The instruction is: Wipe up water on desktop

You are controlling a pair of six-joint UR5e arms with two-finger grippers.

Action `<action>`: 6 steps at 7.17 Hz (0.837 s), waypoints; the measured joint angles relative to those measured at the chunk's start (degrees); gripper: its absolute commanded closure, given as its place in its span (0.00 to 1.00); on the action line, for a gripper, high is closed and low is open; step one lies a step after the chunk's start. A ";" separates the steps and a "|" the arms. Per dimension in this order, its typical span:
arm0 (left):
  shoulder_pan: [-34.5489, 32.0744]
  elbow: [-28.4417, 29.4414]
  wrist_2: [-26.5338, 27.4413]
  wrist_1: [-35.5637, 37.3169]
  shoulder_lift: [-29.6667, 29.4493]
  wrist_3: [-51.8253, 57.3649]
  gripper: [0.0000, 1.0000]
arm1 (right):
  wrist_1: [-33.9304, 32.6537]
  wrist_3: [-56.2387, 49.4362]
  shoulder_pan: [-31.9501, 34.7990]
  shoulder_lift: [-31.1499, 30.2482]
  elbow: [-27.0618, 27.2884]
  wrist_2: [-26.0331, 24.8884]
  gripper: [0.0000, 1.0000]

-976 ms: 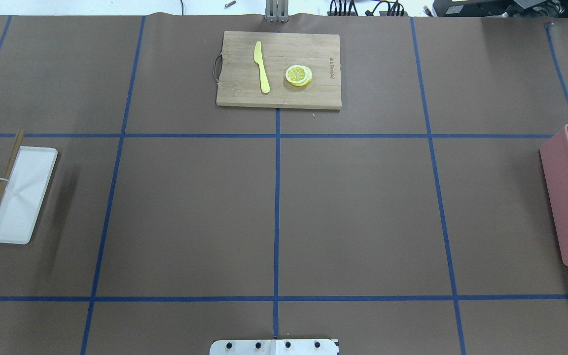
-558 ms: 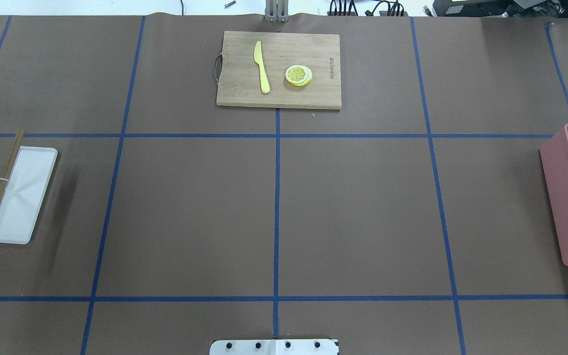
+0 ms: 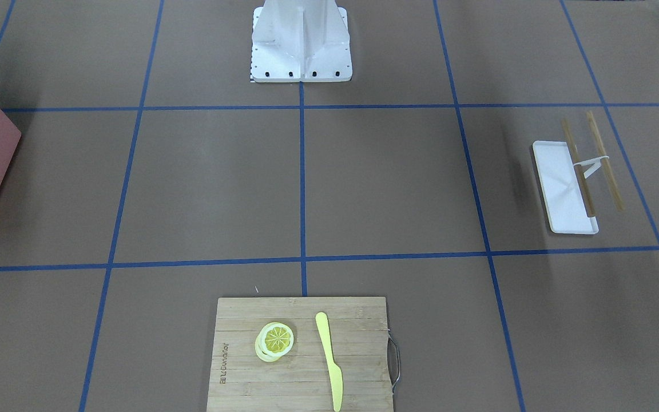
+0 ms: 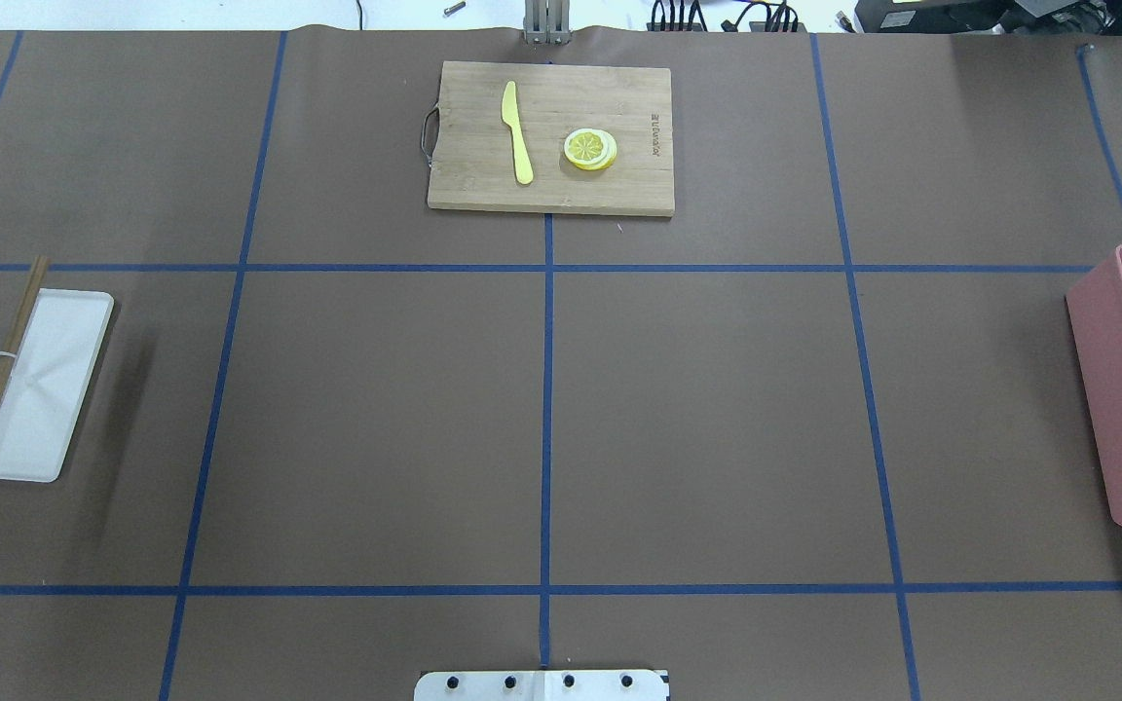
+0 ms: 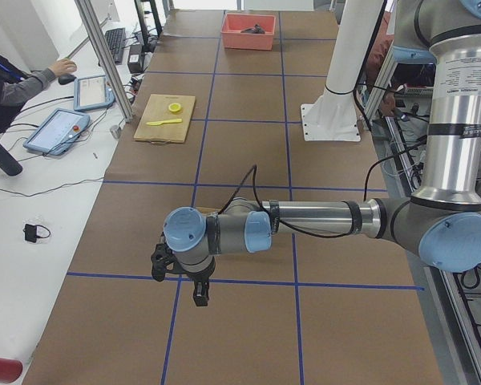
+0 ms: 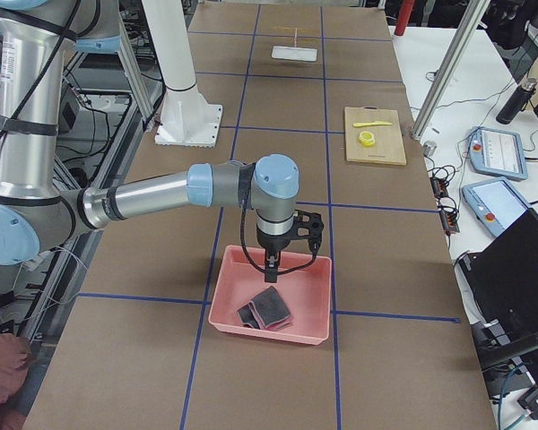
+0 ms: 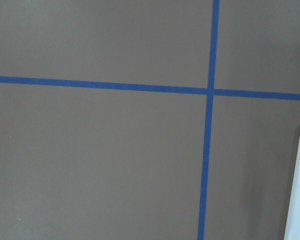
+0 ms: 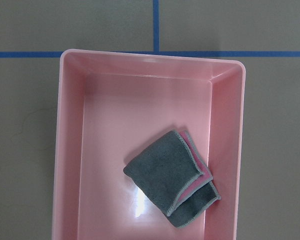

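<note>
The desktop [image 4: 376, 419] is a flat brown surface crossed by blue tape lines; I see no water on it in any view. A folded grey and pink cloth [image 8: 172, 177] lies in a pink bin [image 8: 70, 150] at the table's right end. My right gripper [image 6: 271, 262] hangs over that bin, above the cloth [image 6: 267, 309]; I cannot tell if it is open or shut. My left gripper [image 5: 199, 297] hangs low over the bare desktop at the left end; I cannot tell its state either. No fingers show in either wrist view.
A bamboo cutting board [image 4: 464, 185] with a yellow knife [image 4: 517, 131] and lemon slices [image 4: 590, 149] lies at the far middle. A white tray [image 4: 45, 389] with wooden sticks [image 4: 1, 360] sits at the left. The robot's base plate [image 4: 542, 686] is at the near edge.
</note>
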 measured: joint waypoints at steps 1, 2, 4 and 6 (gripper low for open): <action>0.03 0.06 0.00 -0.02 0.00 0.00 0.01 | 0.00 0.00 -0.02 -0.01 -0.02 -0.02 0.00; 0.04 0.10 0.00 -0.04 0.00 0.00 0.01 | 0.02 0.00 -0.02 0.01 -0.02 0.03 0.00; 0.06 0.14 0.00 -0.02 0.00 0.00 0.01 | 0.08 0.00 -0.02 0.06 0.31 0.11 0.00; 0.06 0.15 0.00 -0.04 0.02 0.00 0.01 | 0.09 0.00 -0.02 0.17 1.03 0.14 0.00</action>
